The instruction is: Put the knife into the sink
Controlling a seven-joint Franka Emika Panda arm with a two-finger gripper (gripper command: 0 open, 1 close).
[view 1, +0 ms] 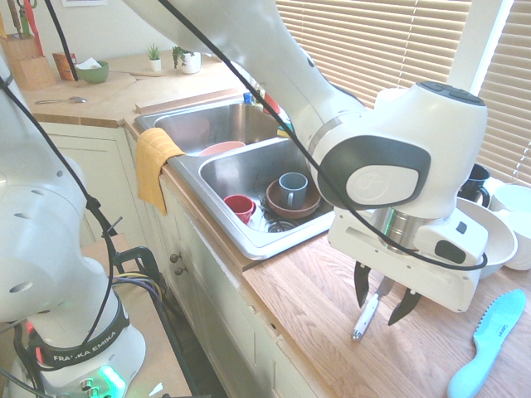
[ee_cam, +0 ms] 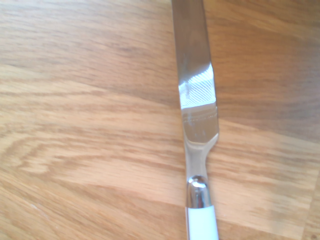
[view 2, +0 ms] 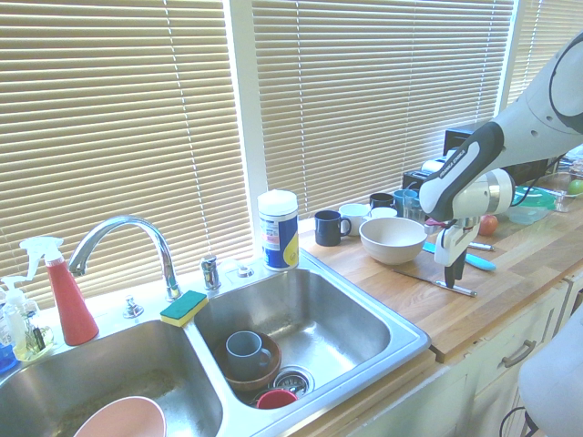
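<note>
The knife (view 1: 365, 317), silver blade with a slim white handle, lies flat on the wooden counter right of the sink (view 1: 241, 170). In the wrist view the knife (ee_cam: 197, 100) fills the frame, handle toward the bottom edge. My gripper (view 1: 377, 313) stands low over the counter with its dark fingers straddling the knife where blade meets handle, narrowed but still apart. The second exterior view shows the gripper (view 2: 448, 282) down at the knife (view 2: 460, 289), well right of the sink (view 2: 401, 332).
A light-blue plastic knife (view 1: 489, 340) lies to the right. A white bowl (view 1: 489, 236) and mugs stand behind the gripper. The near basin holds a blue-grey mug (view 1: 292, 189) in a brown bowl and a red cup (view 1: 239, 206). A yellow cloth (view 1: 153, 162) hangs over the counter edge.
</note>
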